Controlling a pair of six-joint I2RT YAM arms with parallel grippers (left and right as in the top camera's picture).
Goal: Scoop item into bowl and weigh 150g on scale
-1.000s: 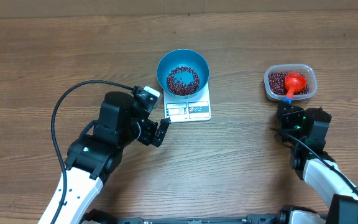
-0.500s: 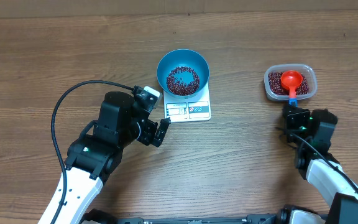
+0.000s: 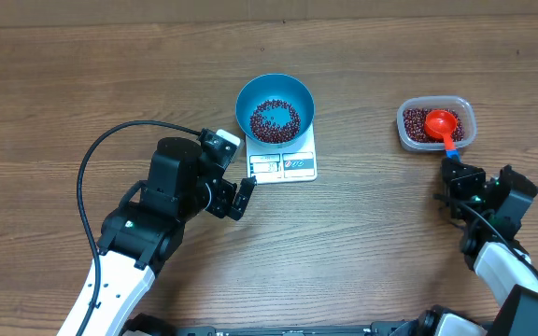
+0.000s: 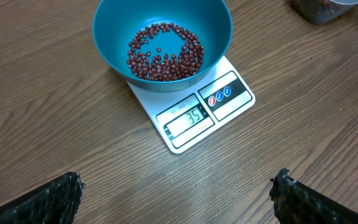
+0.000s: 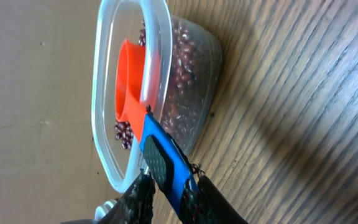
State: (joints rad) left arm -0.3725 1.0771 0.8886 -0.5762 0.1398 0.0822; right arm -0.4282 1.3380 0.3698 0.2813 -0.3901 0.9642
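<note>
Our left gripper hangs wide open and empty, near the scale. On it sits the bowl, a shallow layer of beans inside. At the right, the tub holds more. They look hard, light and prone to roll, so we judge the stiff scoop the only hold; our right gripper pinches its blue handle.

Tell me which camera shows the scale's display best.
The left wrist view: the scale is close and its display shows legible digits. Overhead, the scale is small under the blue bowl, digits unreadable. The right wrist view misses it entirely.
</note>
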